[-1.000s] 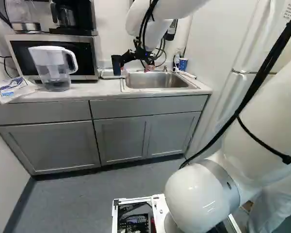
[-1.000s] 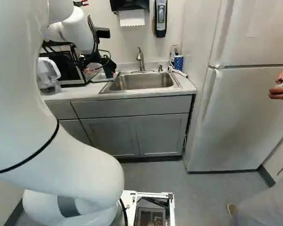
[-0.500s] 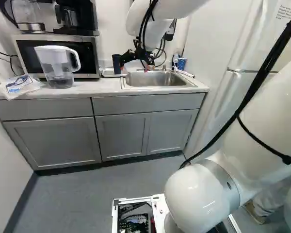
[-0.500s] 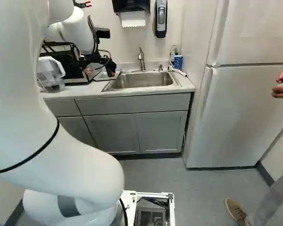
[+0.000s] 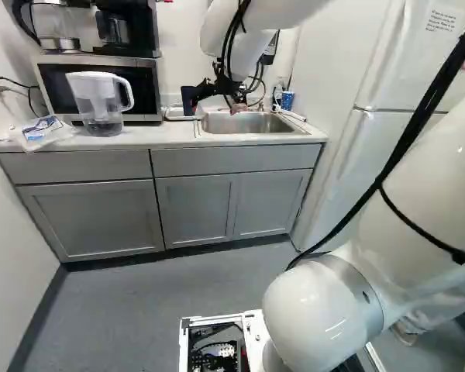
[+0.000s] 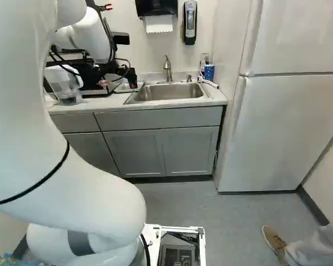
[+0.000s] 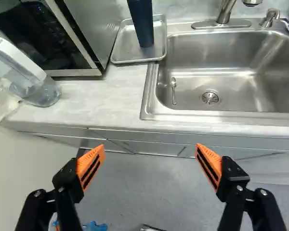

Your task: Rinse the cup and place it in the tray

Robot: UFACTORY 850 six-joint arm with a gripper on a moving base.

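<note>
The gripper (image 5: pixel 234 99) is out over the counter in the left base view. In the wrist view the gripper (image 7: pixel 151 156) has its orange-padded fingers wide apart, and only counter edge and floor show between them. A dark blue cup (image 7: pixel 142 24), its upper end cut off there, stands on a small metal tray (image 7: pixel 127 54), ahead of the fingers and apart from them. The same cup (image 5: pixel 189 99) shows at the left of the sink in the left base view. Behind the sink (image 6: pixel 169 92) rises the faucet (image 6: pixel 167 67).
A spoon (image 7: pixel 173 90) lies in the sink near the drain. Left of the tray are a microwave (image 5: pixel 101 89), a clear pitcher (image 5: pixel 99 105) and a plastic bag (image 5: pixel 43 133). A blue patterned cup (image 6: pixel 209 72) stands right of the sink, near the refrigerator (image 6: pixel 288 130). A person's shoe (image 6: pixel 275 241) is on the floor.
The base has moved back from the counter and turned slightly, so the scene sits smaller and shifted in the base views. My arm keeps its pose over its lowest joint.
</note>
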